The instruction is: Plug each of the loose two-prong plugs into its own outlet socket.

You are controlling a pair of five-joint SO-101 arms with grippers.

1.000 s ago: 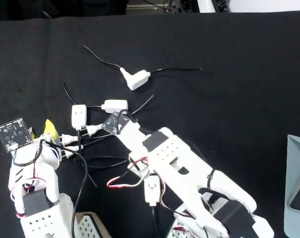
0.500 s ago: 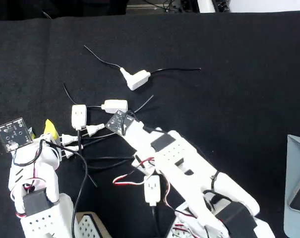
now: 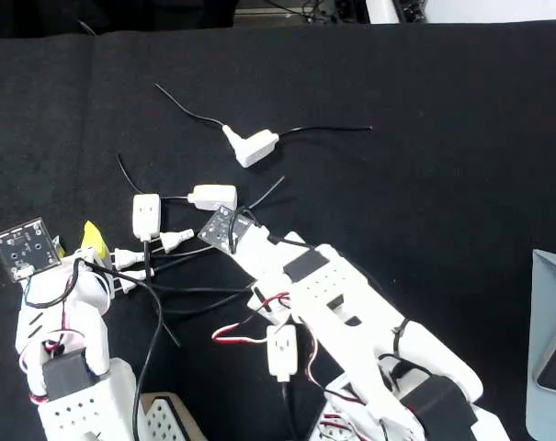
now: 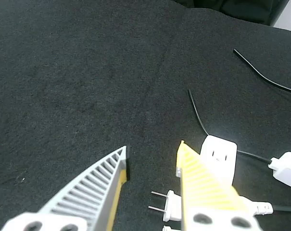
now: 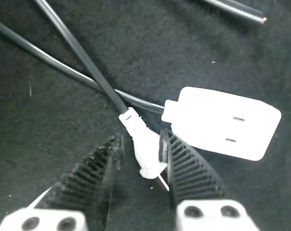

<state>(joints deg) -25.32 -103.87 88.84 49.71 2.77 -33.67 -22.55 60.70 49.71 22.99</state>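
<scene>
White two-prong plug [image 5: 144,154] lies inside the right pincer [image 5: 140,139], fingers spread and not clamped, long axis roughly along them, prongs toward the wrist. Its outlet socket [image 5: 222,127] sits just beside, slots showing. Over left, the left pincer [image 4: 152,147] is apart too, second plug [image 4: 167,207] beside its yellow finger. Loose cables [image 3: 181,299] crowd here; far bench [image 3: 443,138] looks open.

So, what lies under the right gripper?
A white plug lies on the cloth inside the open right gripper. One finger covers most of its prongs.
</scene>
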